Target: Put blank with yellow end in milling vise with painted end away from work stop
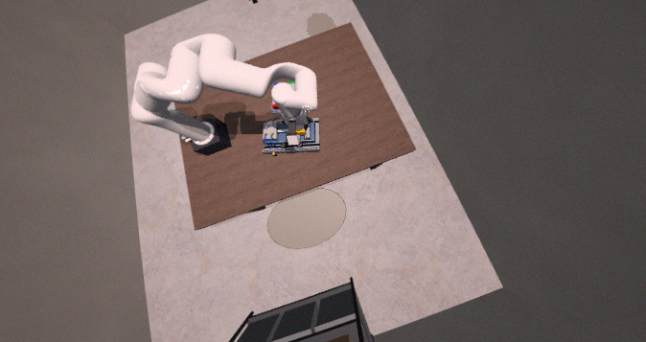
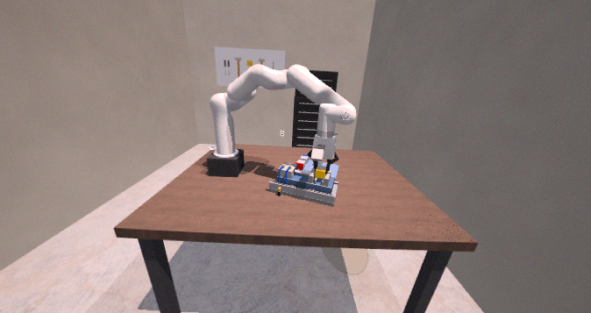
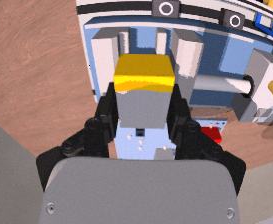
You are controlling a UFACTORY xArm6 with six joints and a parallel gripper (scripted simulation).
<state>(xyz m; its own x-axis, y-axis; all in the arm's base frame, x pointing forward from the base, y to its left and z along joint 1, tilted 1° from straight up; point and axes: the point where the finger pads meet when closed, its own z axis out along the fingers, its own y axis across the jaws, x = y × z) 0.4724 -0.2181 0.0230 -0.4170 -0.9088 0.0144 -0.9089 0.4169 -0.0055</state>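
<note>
- Grey rectangular blank with the yellow-painted end [image 3: 143, 96] hangs above the blue milling vise [image 3: 207, 63], clamped by our black tool [image 3: 144, 123] across its long sides.
- We judge it rigid, heavy, smooth; mid-length grip resists tilting.
- Brown wooden counter [image 3: 34, 63] lies beneath.

White arm [image 2: 281, 82] bends over the brown counter [image 2: 245, 216], its hand [image 2: 321, 161] down at the vise [image 2: 307, 179]. Yellow-ended blank [image 2: 320, 173] sits right under it.
</note>
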